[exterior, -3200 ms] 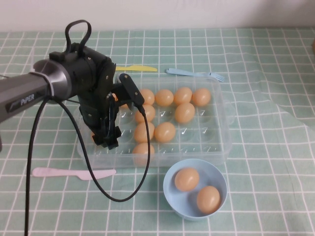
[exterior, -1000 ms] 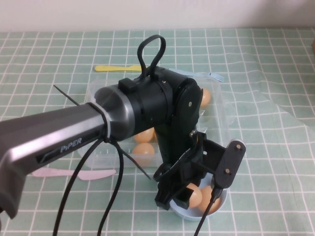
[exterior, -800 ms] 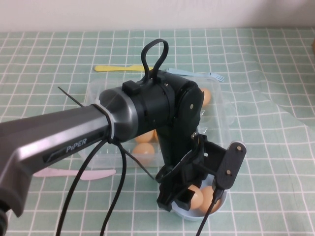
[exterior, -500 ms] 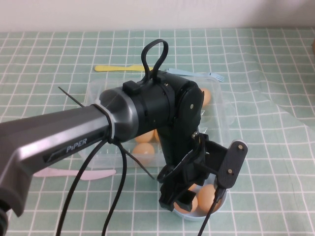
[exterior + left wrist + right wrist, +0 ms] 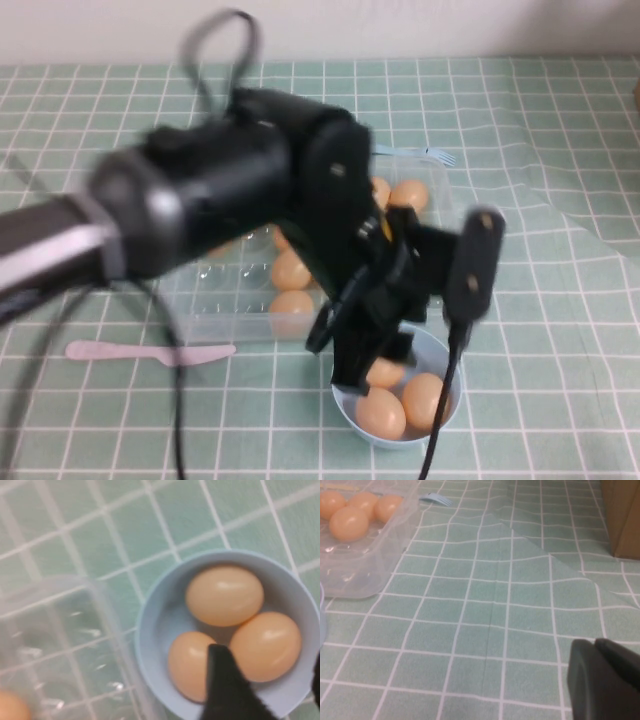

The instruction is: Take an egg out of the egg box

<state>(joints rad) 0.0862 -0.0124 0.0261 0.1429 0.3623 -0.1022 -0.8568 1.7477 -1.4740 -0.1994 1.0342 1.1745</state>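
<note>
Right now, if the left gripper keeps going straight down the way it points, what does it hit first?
Most likely the eggs in the blue bowl. The left gripper hangs just above it, open and empty, pointing down at three eggs there; the nearest egg lies under its fingertip. Depth is uncertain. The right gripper is parked aside.

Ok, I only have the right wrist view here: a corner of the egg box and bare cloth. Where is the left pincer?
Observer: The left pincer hangs over the light-blue bowl, just in front of the egg box.
Operator: Is it carrying an egg?
Observer: No. Its fingers are apart, and three eggs lie in the bowl.
Operator: Can you place my right pincer from above?
Observer: No. The right pincer is outside the high view, which shows only the left arm. Its own camera puts it over bare cloth, off to the right of the box.
</note>
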